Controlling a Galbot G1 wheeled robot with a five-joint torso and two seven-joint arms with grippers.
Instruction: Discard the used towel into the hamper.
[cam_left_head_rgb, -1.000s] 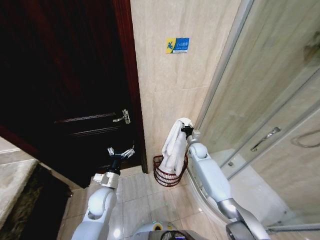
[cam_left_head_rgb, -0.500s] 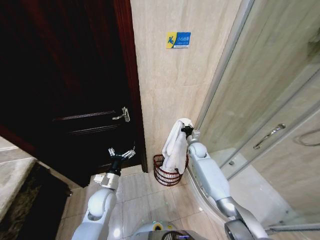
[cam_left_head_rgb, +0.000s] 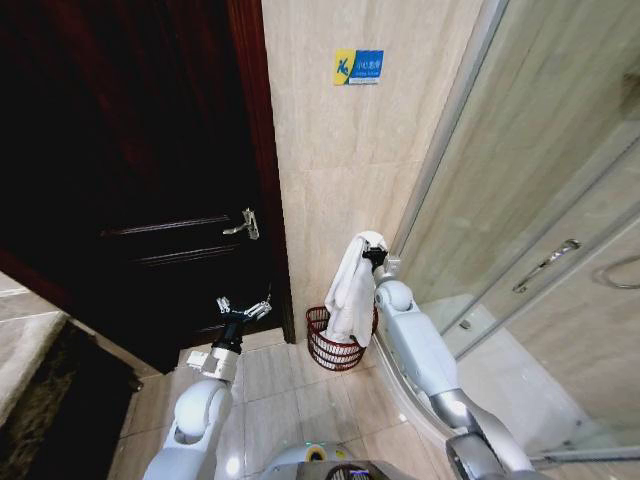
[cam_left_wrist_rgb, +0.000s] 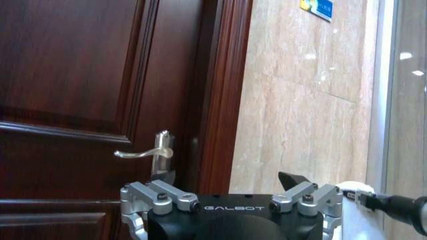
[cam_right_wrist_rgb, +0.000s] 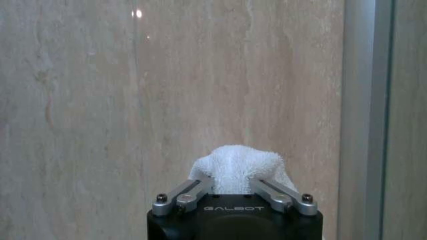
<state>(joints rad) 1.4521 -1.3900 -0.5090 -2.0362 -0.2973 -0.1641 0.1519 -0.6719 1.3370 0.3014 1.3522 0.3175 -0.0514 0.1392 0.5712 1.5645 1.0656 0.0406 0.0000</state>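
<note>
Dangling from the right gripper (cam_left_head_rgb: 372, 256), clamped on its top fold, the white towel (cam_left_head_rgb: 350, 285) hangs directly over the hamper (cam_left_head_rgb: 335, 345) by the wall; only the drop remains. The left gripper (cam_left_head_rgb: 243, 310) waits spread wide near the door (cam_left_head_rgb: 130, 180).

The beige tiled floor (cam_left_head_rgb: 300, 385) carries the hamper (cam_left_head_rgb: 333, 347) beside the wall.

Right gripper (cam_left_head_rgb: 372, 254) pinching white towel (cam_left_head_rgb: 350, 282) — above hamper (cam_left_head_rgb: 335, 345)
</note>
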